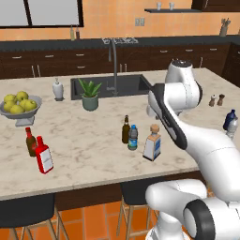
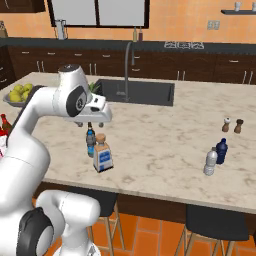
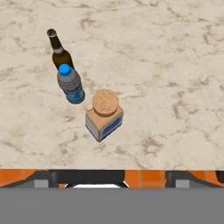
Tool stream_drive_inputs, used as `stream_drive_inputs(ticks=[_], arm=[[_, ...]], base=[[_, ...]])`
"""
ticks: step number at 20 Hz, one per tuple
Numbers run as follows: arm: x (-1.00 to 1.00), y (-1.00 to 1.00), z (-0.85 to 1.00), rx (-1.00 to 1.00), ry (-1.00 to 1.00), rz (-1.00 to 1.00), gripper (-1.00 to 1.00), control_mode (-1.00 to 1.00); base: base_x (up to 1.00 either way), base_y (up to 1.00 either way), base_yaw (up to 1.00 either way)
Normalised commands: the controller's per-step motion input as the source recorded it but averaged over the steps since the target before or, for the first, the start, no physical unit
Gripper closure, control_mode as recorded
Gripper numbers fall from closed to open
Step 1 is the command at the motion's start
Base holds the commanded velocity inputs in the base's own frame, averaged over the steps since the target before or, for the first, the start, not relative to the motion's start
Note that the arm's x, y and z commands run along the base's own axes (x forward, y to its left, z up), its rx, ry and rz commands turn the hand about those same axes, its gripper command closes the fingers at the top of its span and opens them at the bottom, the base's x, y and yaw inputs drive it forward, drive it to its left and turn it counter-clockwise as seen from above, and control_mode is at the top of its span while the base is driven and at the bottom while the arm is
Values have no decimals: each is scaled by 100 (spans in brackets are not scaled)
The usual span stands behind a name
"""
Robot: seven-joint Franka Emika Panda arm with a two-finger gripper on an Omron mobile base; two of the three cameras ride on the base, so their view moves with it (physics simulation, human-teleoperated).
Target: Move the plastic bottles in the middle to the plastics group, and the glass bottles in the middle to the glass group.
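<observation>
Water bottle (image 3: 70, 84): small, clear, blue label; cap reads blue in hand view. Stands upright mid-tabletop (image 1: 93, 145), between slim brown long-necked bottle (image 3: 59, 50) and squarish cork-stoppered bottle (image 3: 104, 117), close to both.

Left base view: red flat bottle (image 1: 44, 155) and short brown bottle (image 1: 30, 141) at tabletop left; dark blue bottle (image 1: 230, 119) at right edge.

Right base view: dark blue bottle plus pale clear bottle (image 2: 211, 161) together, shakers (image 2: 232, 125) behind.

Claw state: open; fingertips wide apart.
</observation>
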Motion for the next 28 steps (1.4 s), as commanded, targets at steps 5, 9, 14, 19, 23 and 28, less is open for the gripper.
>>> stream_drive_inputs(ticks=[5,9,14,19,23,28], arm=[[49,-1,-46,2,-1,0,-100,-100],[54,0,-39,13,0,0,-100,-100],[41,0,-40,1,0,0,-100,-100],[20,2,-40,0,0,0,-100,-100],[3,0,-34,0,0,0,-100,-100],[-2,0,-30,-1,0,0,-100,-100]], base=[[0,0,0],[0,0,0],[0,0,0],[0,0,0],[0,0,0],[0,0,0]])
